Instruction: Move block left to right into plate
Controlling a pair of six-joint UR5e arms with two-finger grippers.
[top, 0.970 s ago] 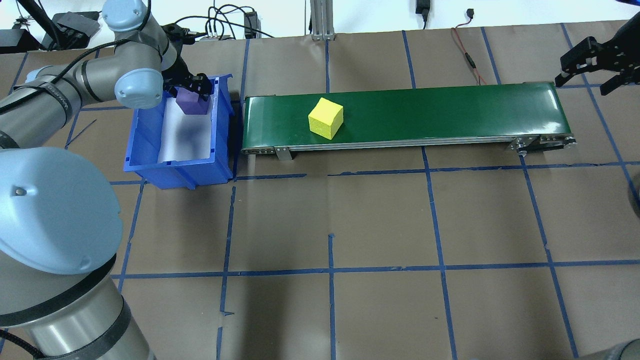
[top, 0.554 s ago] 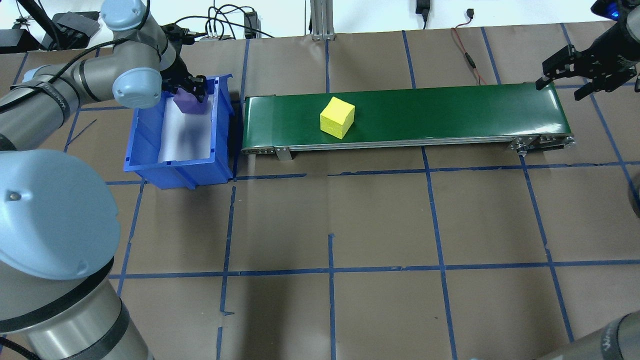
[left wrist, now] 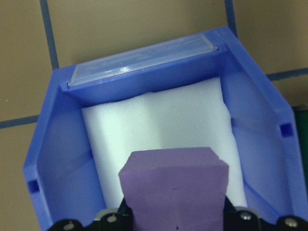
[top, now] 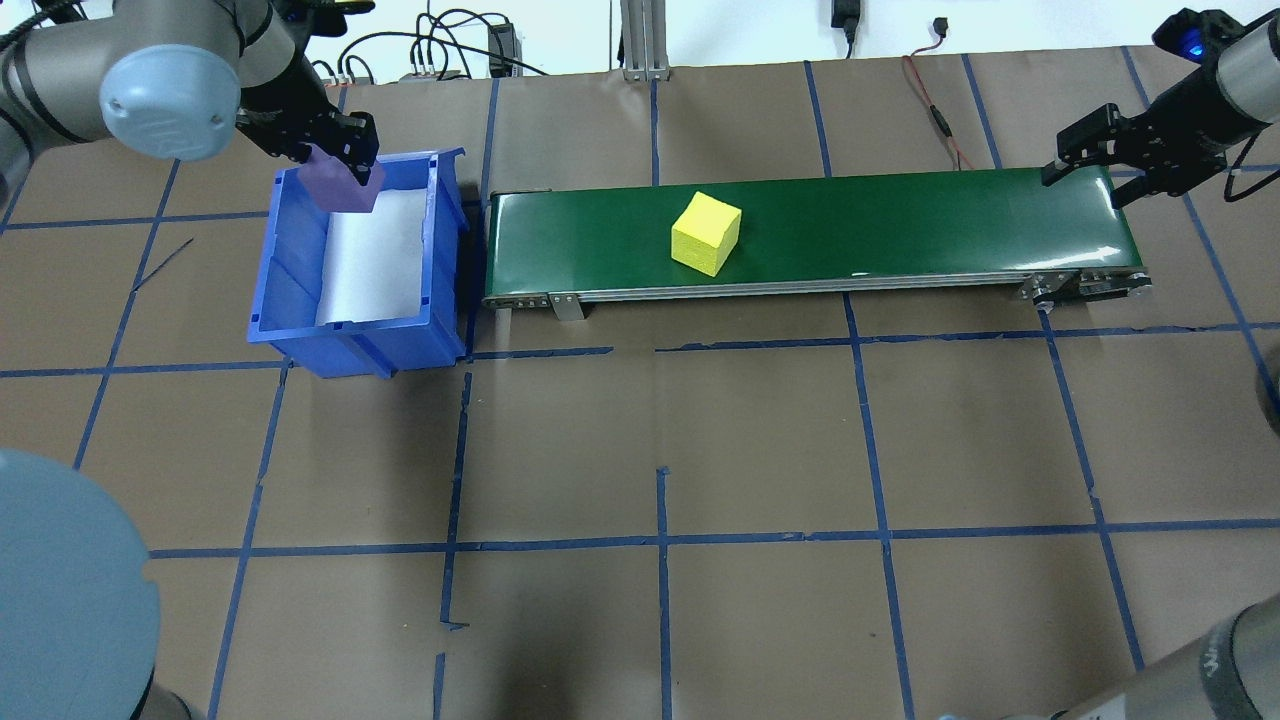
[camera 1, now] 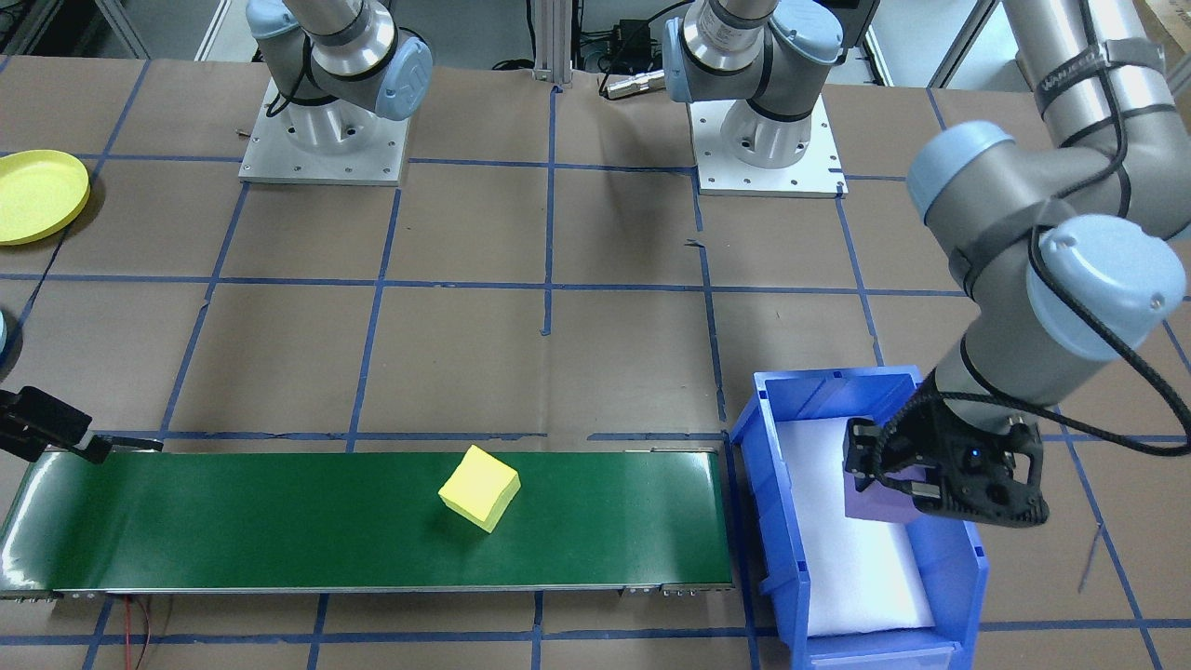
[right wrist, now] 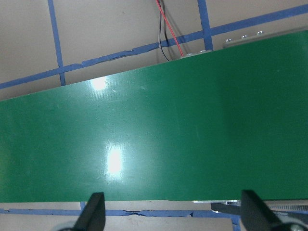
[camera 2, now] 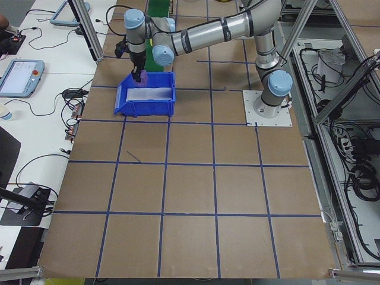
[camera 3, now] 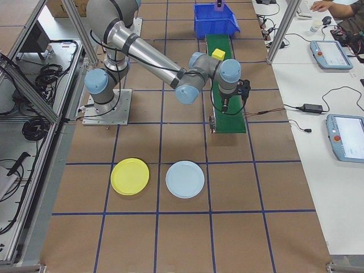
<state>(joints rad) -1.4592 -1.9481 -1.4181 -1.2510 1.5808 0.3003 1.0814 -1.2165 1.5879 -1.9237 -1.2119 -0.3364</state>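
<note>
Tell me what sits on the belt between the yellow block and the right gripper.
Nothing: in the overhead view the green belt runs bare from the yellow block to the open right gripper over its far end.

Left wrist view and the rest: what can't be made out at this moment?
- Left gripper fingertips: the purple block covers them in the left wrist view.
- Bin floor under the block: hidden there by the block.
- Yellow block: outside the right wrist view; only belt shows.
- Yellow plate: cut by the front view's edge, absent overhead.
- Right gripper: partly cut off in the front view.
</note>
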